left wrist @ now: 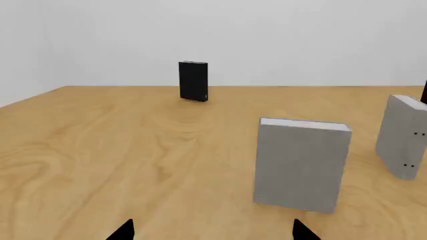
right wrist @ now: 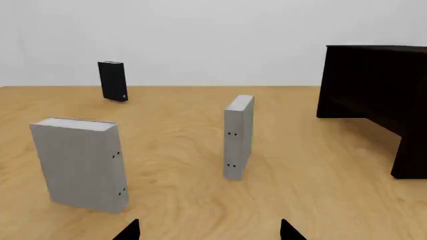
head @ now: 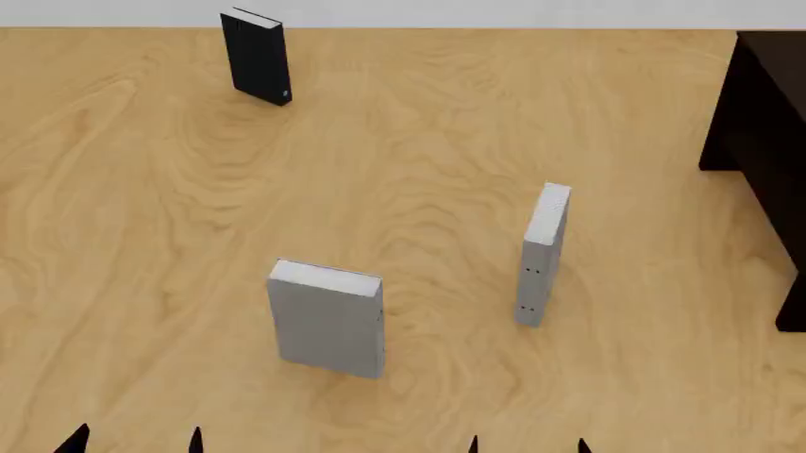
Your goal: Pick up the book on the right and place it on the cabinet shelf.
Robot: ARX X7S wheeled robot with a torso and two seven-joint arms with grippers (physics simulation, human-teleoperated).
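The book (head: 542, 255) is a slim light-grey hardback standing upright on the wooden table, narrow dotted side toward me; it also shows in the right wrist view (right wrist: 238, 137) and at the edge of the left wrist view (left wrist: 402, 136). The very dark cabinet (head: 771, 123) stands at the table's right; its shelf board (right wrist: 373, 117) shows in the right wrist view. My left gripper (head: 136, 442) and right gripper (head: 527, 445) are both open and empty at the near table edge, only fingertips showing. The right gripper (right wrist: 208, 231) is in front of the book, well short of it.
Another grey book with a broad cover (head: 327, 319) stands upright left of the task book, ahead of my left gripper (left wrist: 212, 231). A black book (head: 257, 57) stands at the far left. The wooden table (head: 416, 151) fills the view.
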